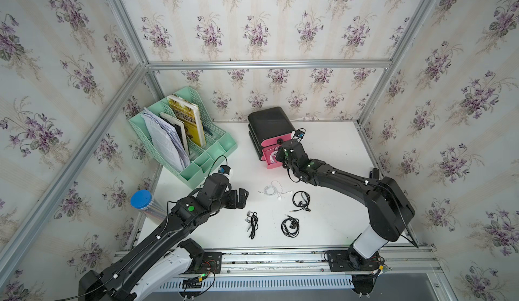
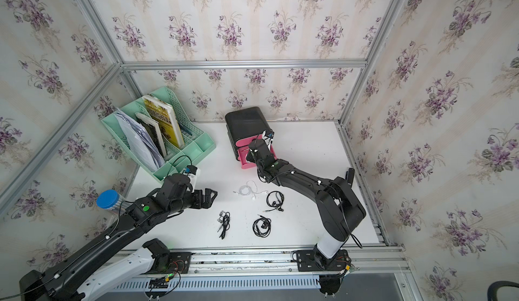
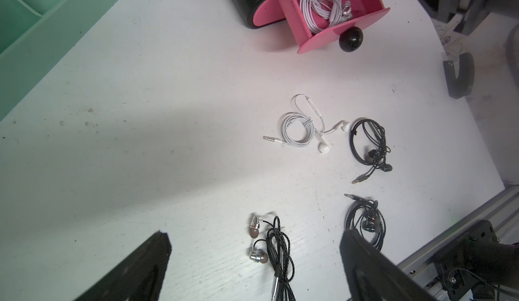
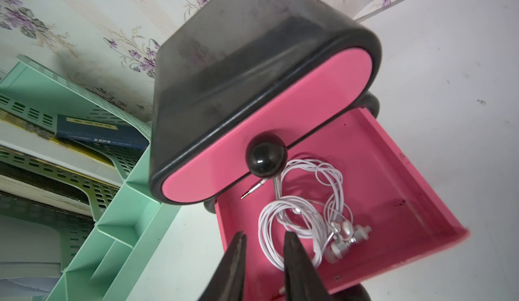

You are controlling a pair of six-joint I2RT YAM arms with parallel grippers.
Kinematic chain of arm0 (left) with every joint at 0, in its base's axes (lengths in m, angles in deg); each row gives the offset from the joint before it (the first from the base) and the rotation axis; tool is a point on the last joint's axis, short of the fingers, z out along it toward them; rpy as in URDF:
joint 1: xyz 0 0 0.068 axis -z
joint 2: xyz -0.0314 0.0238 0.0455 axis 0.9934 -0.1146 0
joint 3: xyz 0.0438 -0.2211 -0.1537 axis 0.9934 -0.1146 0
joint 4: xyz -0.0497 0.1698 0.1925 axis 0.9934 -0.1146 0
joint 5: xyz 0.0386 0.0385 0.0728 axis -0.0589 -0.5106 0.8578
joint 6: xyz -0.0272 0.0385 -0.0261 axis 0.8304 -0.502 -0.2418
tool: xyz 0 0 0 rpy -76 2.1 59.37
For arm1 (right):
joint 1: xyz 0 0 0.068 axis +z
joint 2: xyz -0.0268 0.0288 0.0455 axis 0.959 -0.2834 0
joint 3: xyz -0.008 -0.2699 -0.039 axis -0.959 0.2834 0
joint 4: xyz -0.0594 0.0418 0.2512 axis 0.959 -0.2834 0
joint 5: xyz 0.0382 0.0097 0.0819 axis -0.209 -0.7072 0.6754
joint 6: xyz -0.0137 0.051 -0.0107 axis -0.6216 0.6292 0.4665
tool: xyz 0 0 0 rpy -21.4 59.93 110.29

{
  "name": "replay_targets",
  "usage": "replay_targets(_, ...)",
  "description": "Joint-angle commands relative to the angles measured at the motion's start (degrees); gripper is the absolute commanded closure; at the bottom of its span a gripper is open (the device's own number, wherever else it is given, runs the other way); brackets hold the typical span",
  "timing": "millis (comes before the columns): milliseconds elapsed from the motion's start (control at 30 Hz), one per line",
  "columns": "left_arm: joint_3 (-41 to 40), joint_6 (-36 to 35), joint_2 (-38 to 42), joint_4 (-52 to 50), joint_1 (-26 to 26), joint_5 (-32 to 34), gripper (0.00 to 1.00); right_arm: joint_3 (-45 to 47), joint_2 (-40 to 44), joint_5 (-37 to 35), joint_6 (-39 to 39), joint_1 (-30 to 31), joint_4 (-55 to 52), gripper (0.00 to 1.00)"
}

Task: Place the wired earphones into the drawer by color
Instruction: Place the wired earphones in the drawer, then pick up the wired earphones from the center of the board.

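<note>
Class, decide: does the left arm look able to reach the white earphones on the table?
Probably yes: the open left hand hovers near the white earphones, with only bare table between them.

Coiled inside pulled-out pink drawer (image 4: 393,173): white earphones (image 4: 297,221). Apart outside, in front: white coil (image 3: 307,122), black loop (image 3: 370,156), black braided coil (image 3: 368,225), black silver-budded bundle (image 3: 276,243).

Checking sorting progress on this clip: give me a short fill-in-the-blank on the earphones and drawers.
The open drawer holds a ____ bundle.
On the table lie one white bundle and ____ black ones.
The upper drawer is ____.
Missing: white; three; shut.
</note>
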Motion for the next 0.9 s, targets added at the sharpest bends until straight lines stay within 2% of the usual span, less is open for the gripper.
replay_targets(0,0.19,-0.07,0.26,0.24,-0.11,0.89,0.01,0.37,2.29,4.00,-4.12,0.05,-1.32,0.68)
replay_targets(233,0.20,0.16,-0.17,0.31,-0.13,2.75,0.01,3.39,7.03,20.59,-12.59,0.05,-7.09,0.66)
replay_targets(433,0.29,0.90,-1.38,1.49,-0.20,3.70,0.01,11.18,12.10,29.34,-14.25,0.28,-11.03,0.62)
replay_targets(667,0.92,1.51,-4.06,3.48,-0.20,3.47,0.01,15.27,11.34,29.42,-15.84,2.01,-12.05,0.61)
replay_targets(867,1.78,1.69,-4.58,2.97,-0.20,3.35,0.01,14.29,6.26,25.22,-16.20,4.33,-10.66,0.61)
